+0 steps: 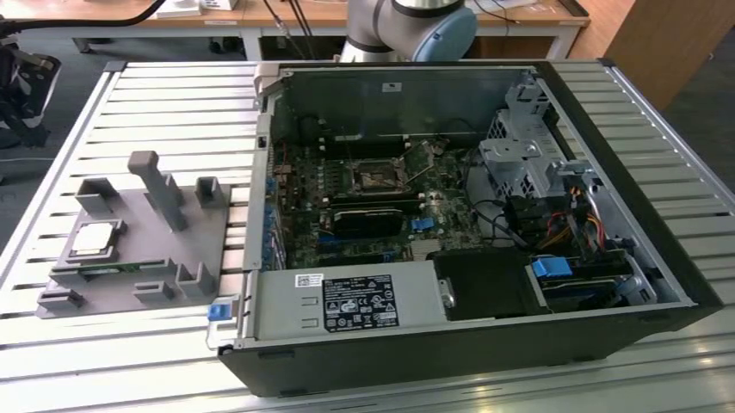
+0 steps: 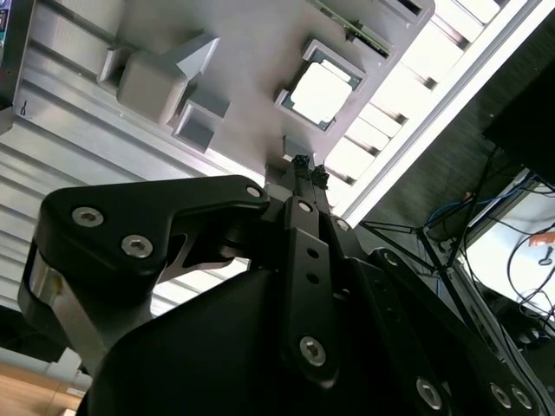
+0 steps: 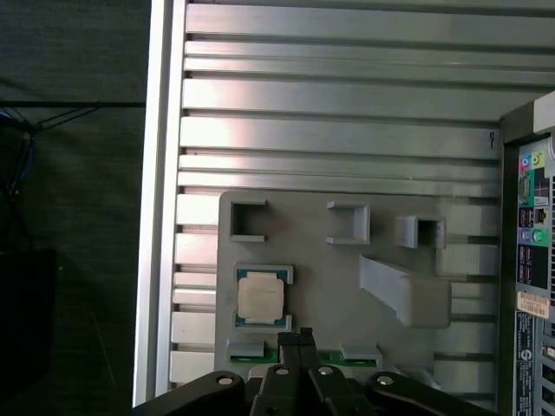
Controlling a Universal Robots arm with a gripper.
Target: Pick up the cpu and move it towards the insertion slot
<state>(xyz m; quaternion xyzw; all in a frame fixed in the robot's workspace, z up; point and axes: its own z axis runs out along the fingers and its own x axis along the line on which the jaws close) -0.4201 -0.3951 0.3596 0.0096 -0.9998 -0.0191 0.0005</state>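
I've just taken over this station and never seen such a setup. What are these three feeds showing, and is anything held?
The exterior view shows the robot arm behind an open computer case on a slatted table. Both wrist views look along the gripper. It is shut, holds nothing and hovers over the grey fixture, where the cpu lies in its recess. The insertion slot is the framed socket inside the case.

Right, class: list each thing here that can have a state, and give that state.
cpu: seated flat in the grey fixture, not gripped.
claw: shut, holding nothing, near the cpu.
insertion slot: no chip in it.
computer case: side open, board exposed.
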